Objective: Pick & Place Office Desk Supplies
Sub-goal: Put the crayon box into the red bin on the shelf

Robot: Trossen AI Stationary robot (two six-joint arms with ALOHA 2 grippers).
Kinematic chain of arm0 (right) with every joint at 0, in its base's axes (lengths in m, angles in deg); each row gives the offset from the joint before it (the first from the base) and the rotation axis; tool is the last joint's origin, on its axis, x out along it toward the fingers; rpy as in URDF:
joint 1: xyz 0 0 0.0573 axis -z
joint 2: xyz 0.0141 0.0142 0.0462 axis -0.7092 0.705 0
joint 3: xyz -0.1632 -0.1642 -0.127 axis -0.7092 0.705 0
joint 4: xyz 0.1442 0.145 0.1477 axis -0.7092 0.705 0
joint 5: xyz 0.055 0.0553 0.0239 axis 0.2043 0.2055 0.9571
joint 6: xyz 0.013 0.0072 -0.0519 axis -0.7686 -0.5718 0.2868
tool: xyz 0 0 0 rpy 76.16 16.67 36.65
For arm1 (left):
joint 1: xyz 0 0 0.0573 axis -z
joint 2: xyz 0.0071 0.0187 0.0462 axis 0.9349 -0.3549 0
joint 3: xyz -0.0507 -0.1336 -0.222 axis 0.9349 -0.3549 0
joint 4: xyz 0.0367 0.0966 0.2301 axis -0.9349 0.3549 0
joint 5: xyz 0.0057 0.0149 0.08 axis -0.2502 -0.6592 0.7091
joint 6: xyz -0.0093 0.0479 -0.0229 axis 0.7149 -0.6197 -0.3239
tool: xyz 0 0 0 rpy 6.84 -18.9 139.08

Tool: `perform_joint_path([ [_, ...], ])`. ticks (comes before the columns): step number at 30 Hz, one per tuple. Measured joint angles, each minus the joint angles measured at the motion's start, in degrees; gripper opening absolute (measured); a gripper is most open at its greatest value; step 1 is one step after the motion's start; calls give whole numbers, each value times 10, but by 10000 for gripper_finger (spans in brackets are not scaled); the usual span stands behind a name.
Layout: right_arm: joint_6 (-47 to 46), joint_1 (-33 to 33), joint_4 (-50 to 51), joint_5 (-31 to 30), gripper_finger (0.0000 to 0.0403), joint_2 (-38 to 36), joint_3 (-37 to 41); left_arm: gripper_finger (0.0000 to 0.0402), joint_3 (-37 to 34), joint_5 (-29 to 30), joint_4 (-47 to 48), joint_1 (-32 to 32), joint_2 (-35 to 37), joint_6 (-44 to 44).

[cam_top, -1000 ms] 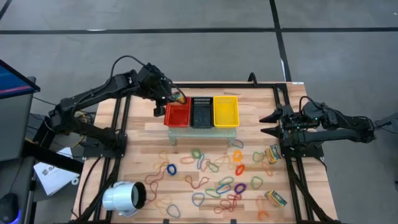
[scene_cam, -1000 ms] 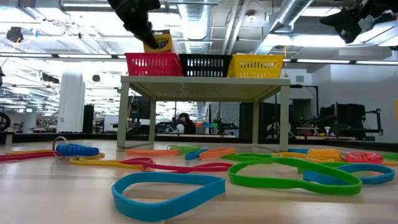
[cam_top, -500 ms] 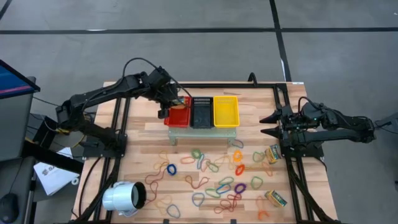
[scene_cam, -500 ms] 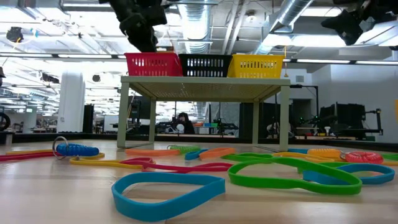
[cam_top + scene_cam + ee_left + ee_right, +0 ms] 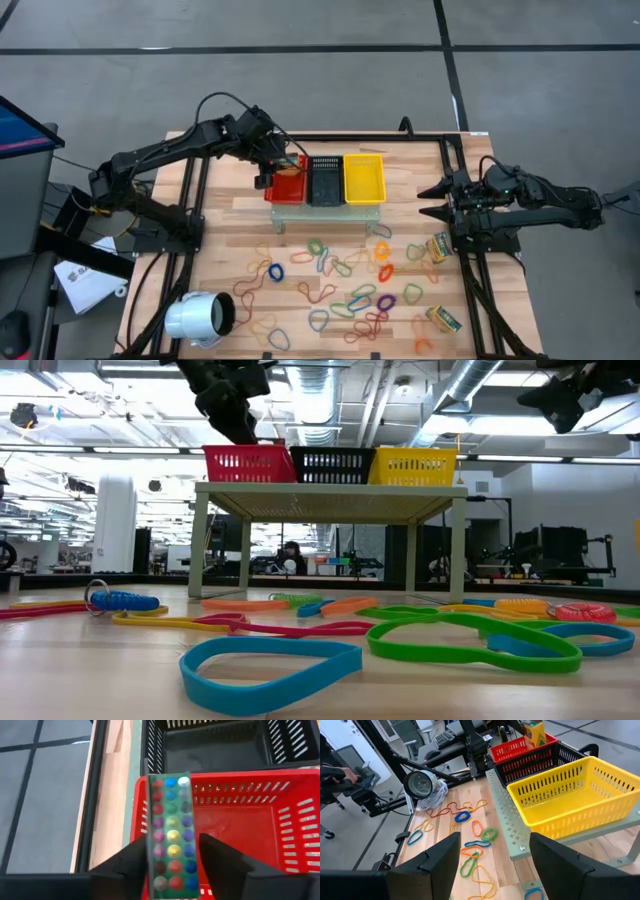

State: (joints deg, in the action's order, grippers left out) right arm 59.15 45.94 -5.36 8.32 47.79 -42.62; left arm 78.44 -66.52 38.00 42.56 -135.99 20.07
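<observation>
While the left gripper (image 5: 170, 855) hangs over the red basket (image 5: 285, 184), a printed packet (image 5: 171, 837) stands upright between its spread fingers; whether they grip it I cannot tell. Three baskets sit in a row on a small raised stand: red, black basket (image 5: 323, 180), yellow basket (image 5: 362, 179). Rubber bands (image 5: 345, 285) lie scattered on the table (image 5: 230, 215) below, two more packets (image 5: 438, 247) near its right edge. White cylinder (image 5: 197, 318) lies at the front left. Right gripper (image 5: 430, 198) waits spread, empty, beside the table's right edge.

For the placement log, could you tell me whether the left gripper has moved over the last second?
Yes. In the low view the left gripper has moved down a little, toward the red basket.
</observation>
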Motion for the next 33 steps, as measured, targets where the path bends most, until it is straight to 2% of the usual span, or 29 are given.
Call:
perform_joint_path([
  [4, 0, 0, 0, 0, 235, 0, 0, 221, 0, 35, -14, 0, 0, 0],
  [8, 0, 0, 2, 0, 235, 0, 0, 247, 0, 40, -26, 0, 0, -1],
  [18, 6, 1, 12, -3, 235, 1, 0, 271, 0, 58, -33, 12, 41, -1],
  [21, 8, 7, 13, -38, 235, 17, 0, 270, 0, 74, -38, 19, 68, 0],
  [24, -4, 16, 54, -92, 235, 58, -13, 270, 0, 79, -54, 31, 102, 15],
  [26, -21, 22, 106, -107, 235, 104, -39, 270, 0, 80, -63, 43, 123, 29],
  [33, -149, 28, 360, -107, 231, 290, -182, 269, 0, 81, -71, 106, 189, 77],
])
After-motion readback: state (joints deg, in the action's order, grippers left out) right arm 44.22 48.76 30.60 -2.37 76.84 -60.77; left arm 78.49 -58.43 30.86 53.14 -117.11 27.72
